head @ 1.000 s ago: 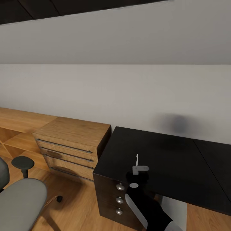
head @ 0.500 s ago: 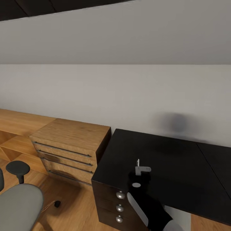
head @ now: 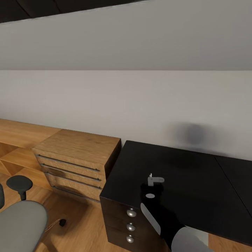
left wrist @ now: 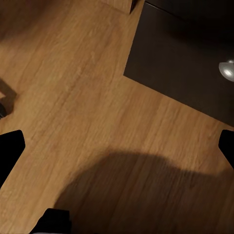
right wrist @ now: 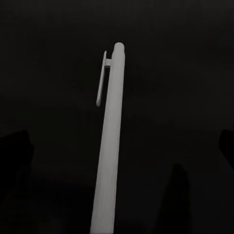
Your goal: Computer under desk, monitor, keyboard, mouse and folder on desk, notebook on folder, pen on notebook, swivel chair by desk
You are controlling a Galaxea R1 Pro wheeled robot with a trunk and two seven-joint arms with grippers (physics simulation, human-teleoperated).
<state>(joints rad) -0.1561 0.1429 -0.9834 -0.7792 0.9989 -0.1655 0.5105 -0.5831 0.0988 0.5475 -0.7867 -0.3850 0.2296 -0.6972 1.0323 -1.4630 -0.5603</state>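
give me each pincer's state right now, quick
Left pincer: open, holding nothing, wood floor below it.
Right pincer: open, the pen loose between its fingers, above the desk.

At your eleven o'clock stands a light wood cabinet (head: 78, 159) with long handles, on wooden floor (head: 84, 227), against a pale wall (head: 126, 101).
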